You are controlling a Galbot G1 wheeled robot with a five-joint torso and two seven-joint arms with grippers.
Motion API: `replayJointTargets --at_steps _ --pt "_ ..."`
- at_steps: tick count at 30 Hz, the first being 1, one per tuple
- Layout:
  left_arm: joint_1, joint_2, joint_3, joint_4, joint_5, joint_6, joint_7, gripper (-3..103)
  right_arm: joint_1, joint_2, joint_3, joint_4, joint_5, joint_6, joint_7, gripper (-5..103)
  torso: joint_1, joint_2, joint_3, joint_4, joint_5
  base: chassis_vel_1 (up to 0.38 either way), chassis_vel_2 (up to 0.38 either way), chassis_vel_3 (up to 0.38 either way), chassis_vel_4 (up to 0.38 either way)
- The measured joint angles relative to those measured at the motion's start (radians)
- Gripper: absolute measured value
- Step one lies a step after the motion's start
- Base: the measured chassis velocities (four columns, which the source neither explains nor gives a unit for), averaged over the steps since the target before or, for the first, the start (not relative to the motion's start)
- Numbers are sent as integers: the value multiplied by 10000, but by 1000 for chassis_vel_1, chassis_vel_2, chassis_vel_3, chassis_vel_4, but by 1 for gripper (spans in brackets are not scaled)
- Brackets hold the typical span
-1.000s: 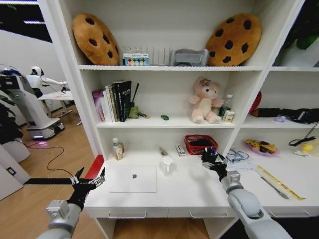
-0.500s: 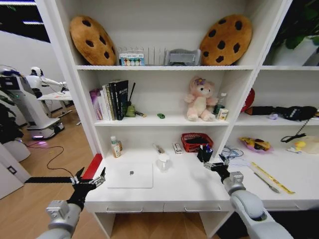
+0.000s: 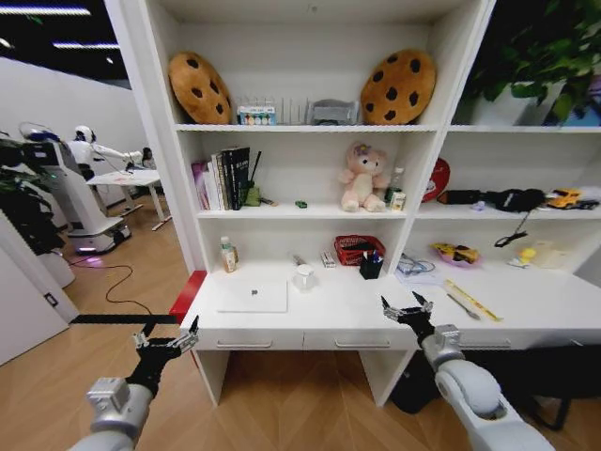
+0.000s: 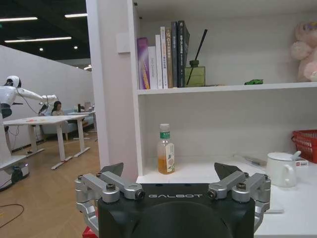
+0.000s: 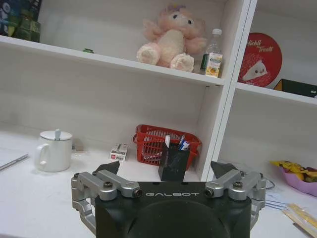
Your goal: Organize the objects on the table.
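Taking the laptop (image 3: 253, 296) as the marker and working from left to right: the left gripper (image 3: 167, 342) hangs low and well out from the table (image 3: 282, 324), down to the laptop's left, fingers spread wide with nothing in them. Parked there, I'd say it simply waits with room to reach.

A small bottle (image 3: 228, 256) stands behind the laptop's left end against the back wall, out of the way. The laptop lies closed and flat near the table's front edge. Just right of it stands a white mug (image 3: 303, 277), then farther right a red basket (image 3: 355, 250) with a black pen holder (image 3: 371, 267) in front, pens upright inside it.

The right gripper (image 3: 408, 311) hovers at the table's front edge, well right of the laptop, jaws wide apart and empty, seemingly backing away from the table.
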Motion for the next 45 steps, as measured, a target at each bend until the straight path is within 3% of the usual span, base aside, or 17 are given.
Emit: replayJointTargets --at_steps 2,5,8,10,14,19,20,23,26,30,45 --pt "0 0 0 1 0 0 -3 100 -9 4 4 29 0 -2 -2 100 0 1 0 2 -15 349 -370 -340 366" --pt "1 0 1 0 0 0 -3 100 -44 8 11 52 2 -11 -15 100 1 -1 1 2 7 389 -358 -378 356" --pt "1 -1 1 1 -1 1 -5 100 -83 9 35 98 1 -12 -41 100 -4 4 -3 1 -18 387 -361 -336 373" --pt "2 0 0 0 0 0 -5 100 -127 13 54 108 0 -4 -68 100 3 -1 3 2 5 379 -356 -386 343" --pt "2 0 0 0 0 0 -6 100 -160 12 65 105 0 218 -157 100 2 1 0 5 -13 343 -355 -331 338" --pt "2 0 0 0 0 0 -4 100 -195 8 99 67 -15 445 -293 100 -1 1 0 0 5 310 -295 -306 316" --pt "2 0 1 0 0 0 -5 100 -210 3 97 -12 -27 817 -365 100 1 0 0 2 -2 153 -154 -215 146" --pt "5 -1 0 0 0 0 -8 100 -192 -6 77 -94 -23 1137 -436 100 -8 5 -3 7 -1 122 -25 -159 102" --pt "0 0 1 -1 0 0 -6 100 -202 -18 85 -20 39 1071 -449 100 -6 4 -3 -7 -5 -31 -31 -59 -10" --pt "-2 0 2 0 0 0 -6 100 -251 15 84 -17 34 983 -446 100 14 -6 5 6 -1 -32 51 71 -24" --pt "1 0 2 0 0 0 -6 100 -311 -7 65 30 -48 793 -414 100 2 -1 1 0 -2 -3 17 19 3"
